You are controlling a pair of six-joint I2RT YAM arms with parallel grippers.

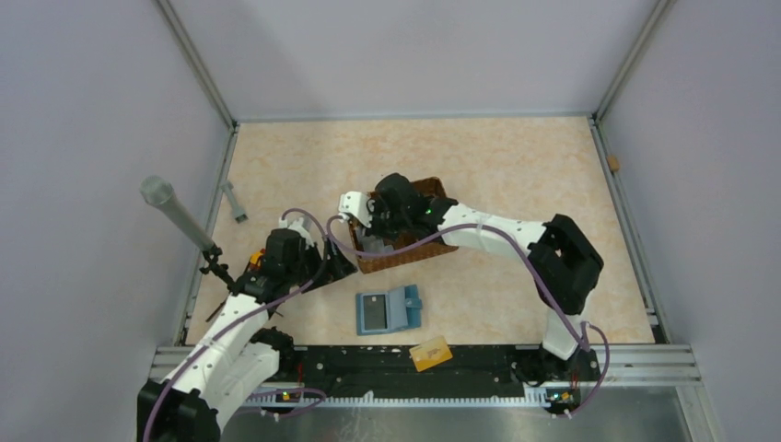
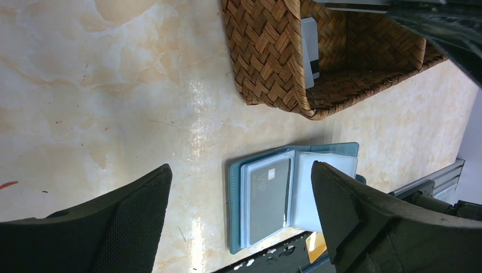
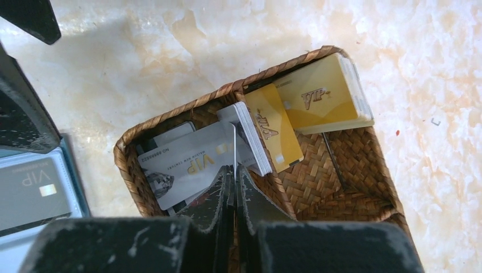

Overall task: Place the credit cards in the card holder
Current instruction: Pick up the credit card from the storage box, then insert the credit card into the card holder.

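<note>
Right wrist alone shows gold credit cards (image 3: 318, 96) in basket (image 3: 187, 105).

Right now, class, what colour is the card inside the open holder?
The card is dark grey; the left wrist view shows it best.

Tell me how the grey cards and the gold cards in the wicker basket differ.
The grey cards are silver-grey; the gold cards are yellow-gold. The grey cards lie loosely overlapped in one compartment of the basket; the gold cards sit in the neighbouring one, mostly as a neat stack with one card loose beside it. Both carry VIP lettering.
</note>
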